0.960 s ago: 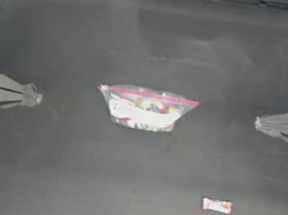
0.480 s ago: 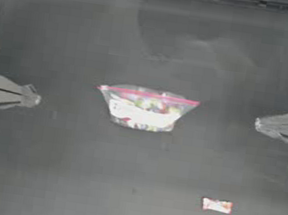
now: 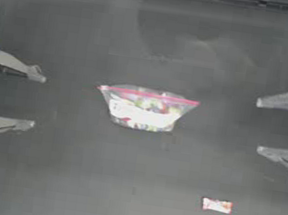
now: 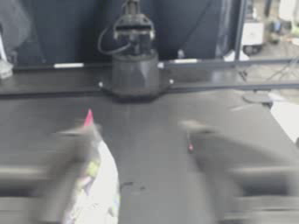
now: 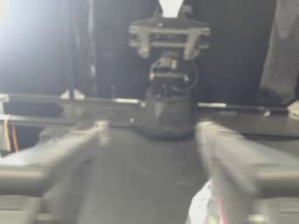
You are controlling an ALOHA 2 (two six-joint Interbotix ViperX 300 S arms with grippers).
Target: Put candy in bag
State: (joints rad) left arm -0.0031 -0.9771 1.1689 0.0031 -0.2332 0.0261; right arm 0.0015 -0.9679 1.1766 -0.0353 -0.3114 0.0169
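Mid-table, bag (image 3: 146, 109) — candy (image 3: 216, 205) well apart; left fingers (image 3: 34, 100) and right fingers (image 3: 261, 127) wide open, empty.

- No readable text, brand, number or sign in any view.
- bag (image 3: 145, 108): white patch on the front, whatever is printed there is too blurred to read.
- candy (image 3: 216, 205): white wrapper with pink-red marks, no letters can be made out.
- surface (image 3: 62, 179): no labels or markings seen.
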